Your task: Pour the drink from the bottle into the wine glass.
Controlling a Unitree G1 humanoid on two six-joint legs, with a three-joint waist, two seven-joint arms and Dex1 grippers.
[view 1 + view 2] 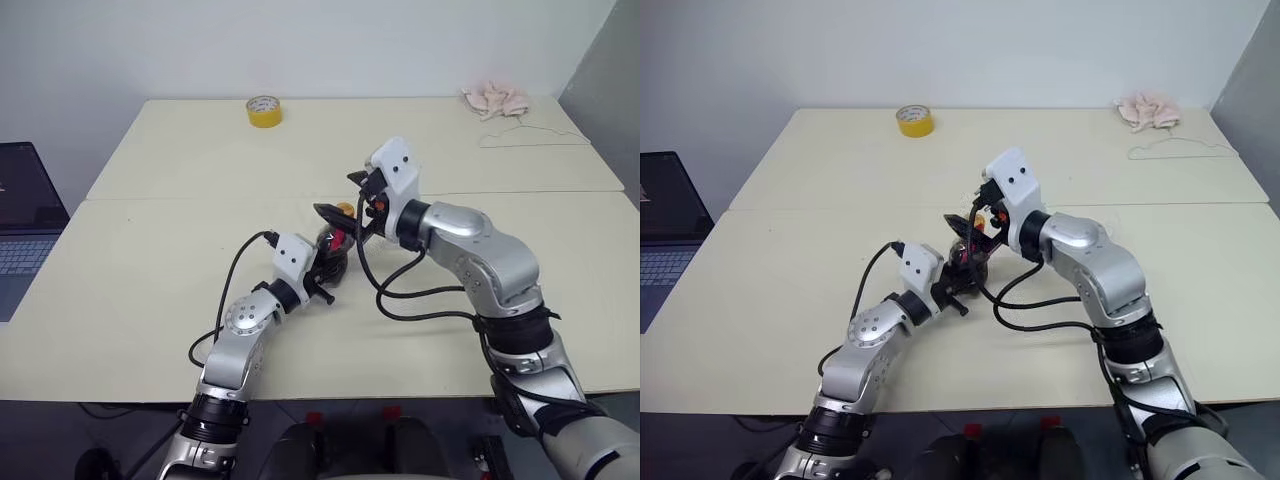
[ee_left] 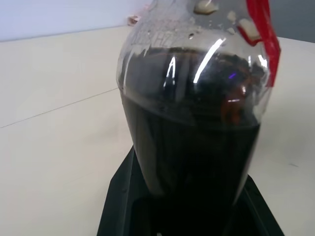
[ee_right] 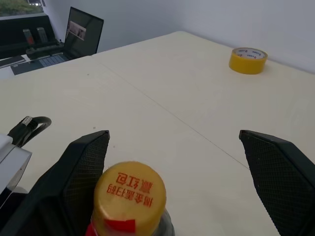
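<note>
Near middle of table [image 1: 150,300], bottle [image 1: 334,250] is stood upright, held tight by left gripper [image 1: 325,268] round its fat body. Dark drink [image 2: 192,147] is seen filling most of it. Red label strip [image 2: 263,29] runs down its side. Yellow cap [image 3: 129,194] is kept on top. Right gripper [image 3: 179,162] is spread wide, one finger [image 3: 81,167] just beside cap, nothing gripped. Yellow tape roll [image 1: 264,111], pink cloth [image 1: 495,98], wire hanger [image 1: 530,135] are set far back. Laptop [image 1: 25,230] is placed at left edge.

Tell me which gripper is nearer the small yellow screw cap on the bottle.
Right. The right gripper stands open around the small yellow screw cap; the left gripper is shut on the clear plastic bottle's body, lower down.
</note>
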